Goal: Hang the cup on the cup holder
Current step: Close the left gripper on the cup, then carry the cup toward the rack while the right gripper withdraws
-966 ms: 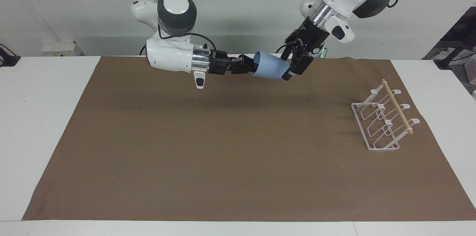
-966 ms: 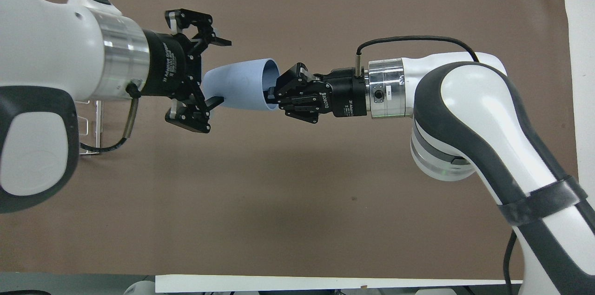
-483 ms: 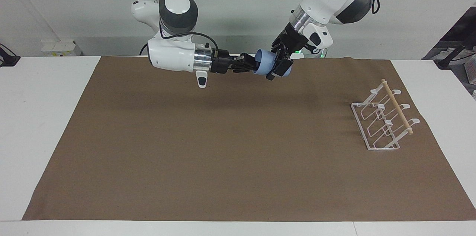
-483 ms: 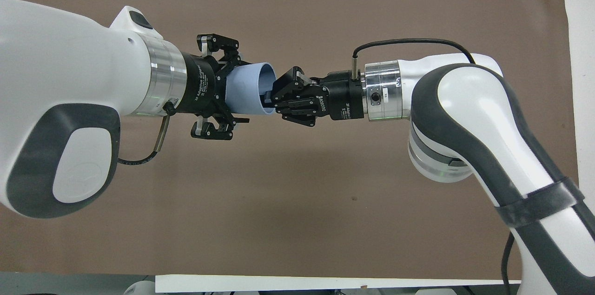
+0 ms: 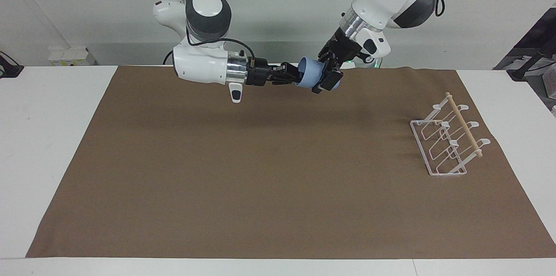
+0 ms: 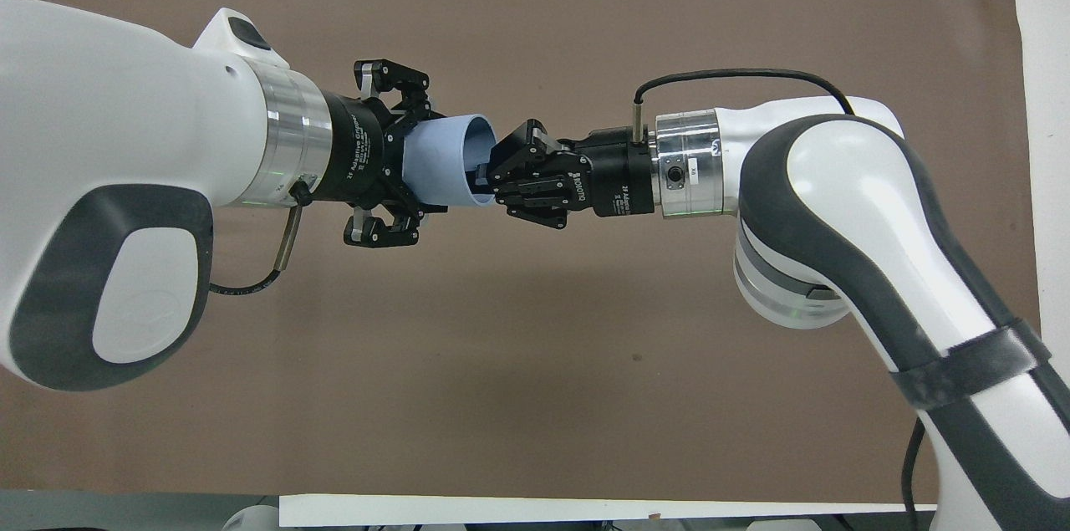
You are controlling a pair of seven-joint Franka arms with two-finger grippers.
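The light blue cup (image 5: 309,76) lies on its side in the air over the brown mat, near the middle of the table. My right gripper (image 5: 295,77) is shut on its rim, one finger inside the mouth; it also shows in the overhead view (image 6: 485,176). My left gripper (image 5: 326,75) is around the cup's (image 6: 447,159) narrow base end, in the overhead view (image 6: 418,163) too. The white wire cup holder (image 5: 447,141) with its wooden rod stands at the left arm's end of the table. It holds nothing and is hidden under the left arm in the overhead view.
A brown mat (image 5: 260,180) covers most of the white table (image 5: 52,137). A black stand (image 5: 527,61) sits off the table's corner near the left arm's base.
My left gripper has moved from beside the cup's base to around it, the arm swinging toward the right arm. The right gripper and the cup have hardly moved.
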